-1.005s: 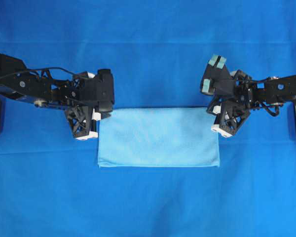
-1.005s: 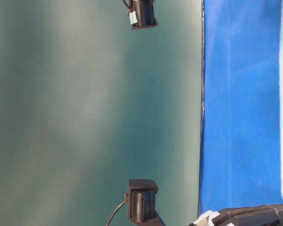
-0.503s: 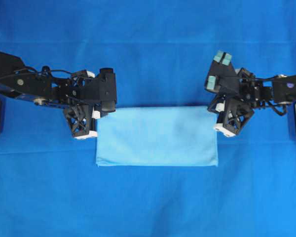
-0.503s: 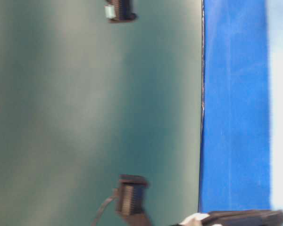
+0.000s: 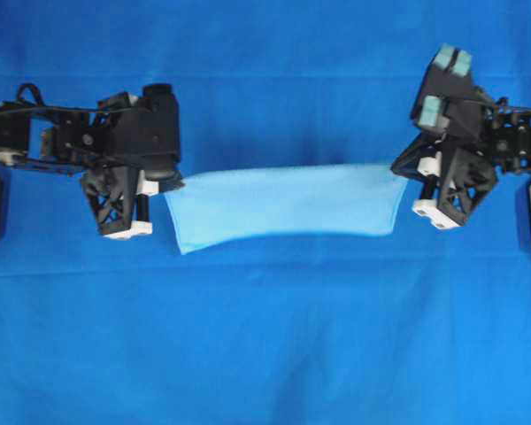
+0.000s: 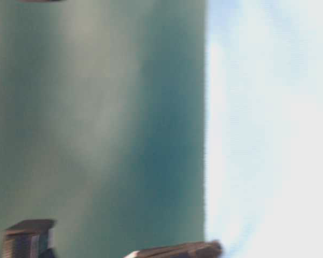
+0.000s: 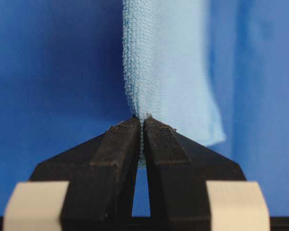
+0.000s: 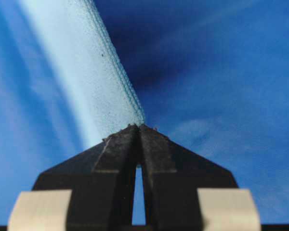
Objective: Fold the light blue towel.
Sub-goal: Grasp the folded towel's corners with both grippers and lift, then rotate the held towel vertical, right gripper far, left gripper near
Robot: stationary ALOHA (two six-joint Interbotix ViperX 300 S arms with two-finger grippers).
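The light blue towel (image 5: 283, 205) hangs folded in a long band between my two grippers, lifted off the deep blue sheet (image 5: 265, 336) and sagging at its lower left corner. My left gripper (image 5: 159, 184) is shut on its left end; the left wrist view shows the towel (image 7: 164, 72) pinched at the tips of my left gripper (image 7: 142, 121). My right gripper (image 5: 405, 170) is shut on its right end. In the right wrist view the towel (image 8: 82, 72) runs up and away from my right gripper (image 8: 138, 127). The table-level view is filled on its right by the pale, blurred towel (image 6: 269, 129).
The deep blue sheet covers the whole table in the overhead view. A dark arm part (image 6: 29, 239) shows at the bottom left of the table-level view, before a green wall (image 6: 97, 118).
Both grippers have risen and drawn apart, lifting the towel's back edge off the sheet. The towel went from lying flat to hanging in a narrower band, and now fills the right of the table-level view.
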